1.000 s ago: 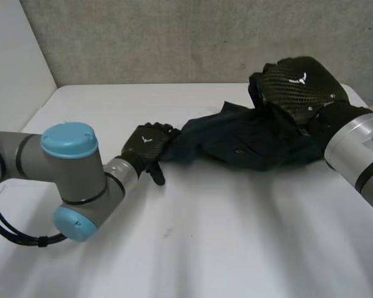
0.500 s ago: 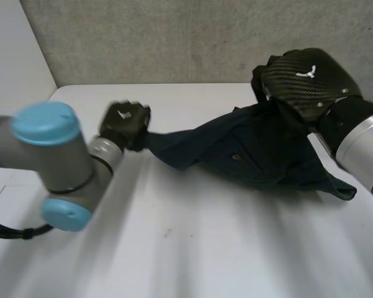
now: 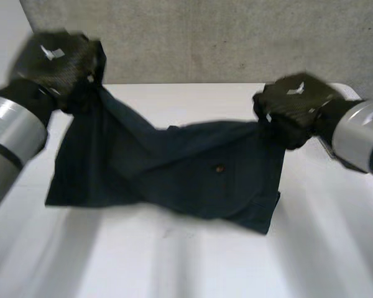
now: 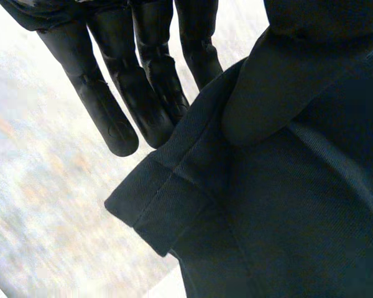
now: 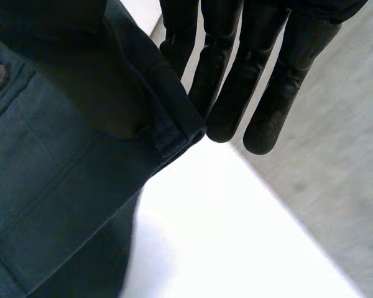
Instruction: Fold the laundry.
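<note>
White table point(image 3: 193, 267) met a grey wall point(image 3: 205, 37) at the back. Between both hands hung the dark garment point(image 3: 174, 167), spread wide, its upper edge sagging in the middle. At one top corner the left hand point(image 3: 56, 62) pinched the hem point(image 4: 161, 198) between thumb point(image 4: 267, 93) and straight fingers point(image 4: 149, 93). At the opposite top corner the right hand point(image 3: 295, 105) pinched likewise. Contact between the lower edge and the table could not be judged. Bare table lay in front of the garment and behind it.

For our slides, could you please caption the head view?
Left hand and right hand stretch a dark garment over the white table.
</note>
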Controlling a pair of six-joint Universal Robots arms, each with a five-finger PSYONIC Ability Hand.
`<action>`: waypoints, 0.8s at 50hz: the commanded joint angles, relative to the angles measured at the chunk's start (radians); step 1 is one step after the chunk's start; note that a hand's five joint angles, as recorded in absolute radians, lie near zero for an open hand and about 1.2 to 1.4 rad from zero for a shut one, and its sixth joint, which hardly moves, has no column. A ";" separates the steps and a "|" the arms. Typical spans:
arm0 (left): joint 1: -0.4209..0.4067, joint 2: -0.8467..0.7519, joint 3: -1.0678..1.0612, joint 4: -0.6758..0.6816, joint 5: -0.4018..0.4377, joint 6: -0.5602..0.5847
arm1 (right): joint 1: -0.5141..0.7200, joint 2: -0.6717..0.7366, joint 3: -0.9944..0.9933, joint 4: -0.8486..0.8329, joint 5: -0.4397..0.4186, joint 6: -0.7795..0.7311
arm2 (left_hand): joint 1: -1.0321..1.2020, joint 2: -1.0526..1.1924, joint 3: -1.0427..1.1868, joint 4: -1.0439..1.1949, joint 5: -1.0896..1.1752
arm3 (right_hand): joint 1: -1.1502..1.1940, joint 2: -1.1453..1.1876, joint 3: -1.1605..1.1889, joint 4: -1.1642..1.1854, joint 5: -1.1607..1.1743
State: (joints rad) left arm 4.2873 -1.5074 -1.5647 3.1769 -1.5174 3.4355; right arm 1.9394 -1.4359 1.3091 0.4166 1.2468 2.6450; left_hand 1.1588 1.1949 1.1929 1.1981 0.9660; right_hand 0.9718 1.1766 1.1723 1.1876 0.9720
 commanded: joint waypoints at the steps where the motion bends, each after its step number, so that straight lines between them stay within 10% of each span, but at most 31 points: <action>1: -0.017 -0.207 0.003 -0.017 -0.013 0.094 | 0.000 0.241 -0.093 0.122 -0.015 0.047 | 0.237 0.201 0.203 0.198 0.256 | 0.250 0.046 0.050 0.034 0.076; 9: -0.017 -0.252 -0.028 -0.011 -0.012 0.099 | -0.007 0.353 -0.129 0.208 -0.064 0.112 | 0.237 0.201 0.203 0.198 0.256 | -0.390 -0.595 -0.591 -0.606 -0.565; 22: -0.020 -0.229 -0.057 -0.009 -0.010 0.102 | 0.006 0.456 -0.218 0.241 -0.092 0.222 | 0.237 0.201 0.203 0.198 0.256 | -0.464 -0.669 -0.665 -0.680 -0.639; 28: -0.018 -0.218 -0.084 -0.002 -0.006 0.103 | 0.007 0.496 -0.223 0.238 -0.086 0.230 | 0.237 0.201 0.203 0.198 0.256 | -0.338 -0.543 -0.539 -0.554 -0.513; 32: -0.011 -0.237 -0.086 0.009 -0.003 0.103 | 0.009 0.526 -0.228 0.228 -0.095 0.228 | 0.237 0.201 0.203 0.198 0.256 | 0.423 0.218 0.223 0.207 0.249; 40: -0.003 -0.396 0.075 0.190 -0.006 0.131 | 0.007 0.555 -0.499 0.108 -0.034 0.217 | 0.237 0.201 0.203 0.198 0.256 | 0.424 0.220 0.224 0.209 0.250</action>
State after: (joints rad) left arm 4.2798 -1.7880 -1.6228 3.2342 -1.5197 3.5438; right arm 1.9474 -0.8903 1.0146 0.6197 1.1633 2.8685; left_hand 1.1588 1.1957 1.1930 1.1983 0.9660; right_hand 0.9725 1.1782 1.1762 1.1840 0.9826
